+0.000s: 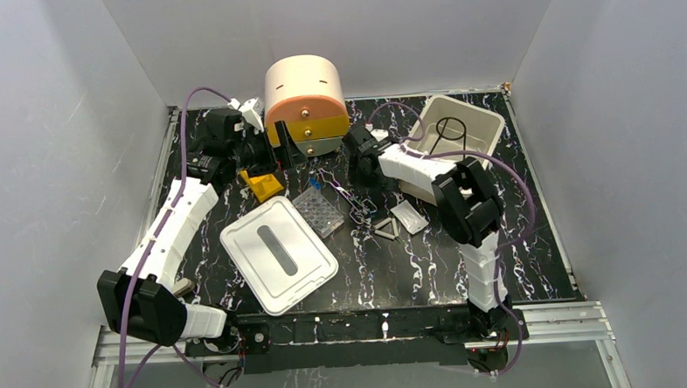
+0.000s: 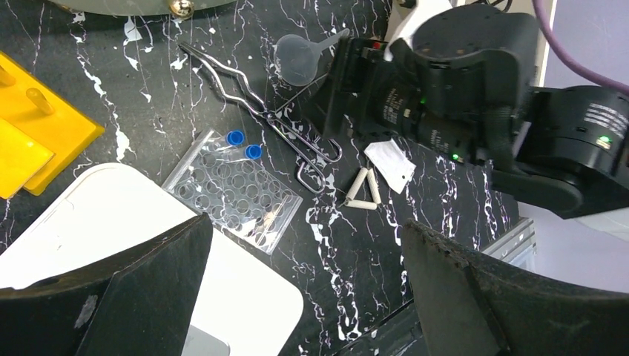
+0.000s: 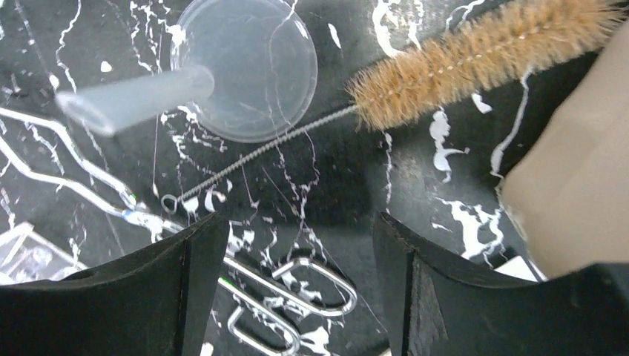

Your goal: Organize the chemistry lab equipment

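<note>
Both arms stretched out, left claw [image 2: 308,226] and right claw [image 3: 297,222] wide, holding nothing.
Right claw above small brush [image 3: 475,55] - clear well plate [image 2: 230,189] holds two blue-capped tubes [image 2: 235,137].

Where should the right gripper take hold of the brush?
Probably the bristle head, from straight above, jaws across its length. It is the thick part, standing proud of the table; the thin wire handle lies flat and runs close beside the funnel.
</note>
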Robot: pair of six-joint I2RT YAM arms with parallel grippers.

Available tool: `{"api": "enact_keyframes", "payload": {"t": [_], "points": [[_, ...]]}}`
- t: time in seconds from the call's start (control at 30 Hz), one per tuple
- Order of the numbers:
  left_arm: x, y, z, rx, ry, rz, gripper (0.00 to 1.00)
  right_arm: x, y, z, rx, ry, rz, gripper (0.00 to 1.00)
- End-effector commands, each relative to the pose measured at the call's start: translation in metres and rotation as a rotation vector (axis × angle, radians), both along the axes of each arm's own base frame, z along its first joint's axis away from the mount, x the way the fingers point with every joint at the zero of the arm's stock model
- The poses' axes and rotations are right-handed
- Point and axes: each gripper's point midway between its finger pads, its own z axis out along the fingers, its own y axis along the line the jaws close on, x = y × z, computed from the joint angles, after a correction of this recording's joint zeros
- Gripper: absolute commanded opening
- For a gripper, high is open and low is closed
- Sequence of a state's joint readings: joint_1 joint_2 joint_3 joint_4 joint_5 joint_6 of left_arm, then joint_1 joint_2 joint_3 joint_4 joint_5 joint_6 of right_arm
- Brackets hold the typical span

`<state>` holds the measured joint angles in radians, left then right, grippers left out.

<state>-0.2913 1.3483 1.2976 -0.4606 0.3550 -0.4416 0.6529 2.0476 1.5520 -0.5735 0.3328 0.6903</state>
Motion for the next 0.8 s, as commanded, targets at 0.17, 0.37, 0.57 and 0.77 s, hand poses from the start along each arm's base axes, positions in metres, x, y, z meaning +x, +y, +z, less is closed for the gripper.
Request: {"api": "enact_keyframes", "payload": {"t": [0.17,0.37,0.57,0.77], "points": [[-0.007,0.002,0.002,0.032,0.007,-0.024,0.98,0.034,0.017,0.008,0.019,-0.106,-0.141,0.78],[-0.007,0.003,0.001,0.041,0.011,-0.024,0.98,0.038,0.013,0.011,0.012,-0.127,-0.185,0.77],[-0.006,0.003,-0.001,0.044,0.018,-0.028,0.98,0.040,0.015,-0.001,-0.014,-0.101,-0.197,0.77],[-0.007,0.002,-0.002,0.042,0.023,-0.036,0.98,0.038,0.003,-0.012,-0.084,-0.086,-0.239,0.74]]}}
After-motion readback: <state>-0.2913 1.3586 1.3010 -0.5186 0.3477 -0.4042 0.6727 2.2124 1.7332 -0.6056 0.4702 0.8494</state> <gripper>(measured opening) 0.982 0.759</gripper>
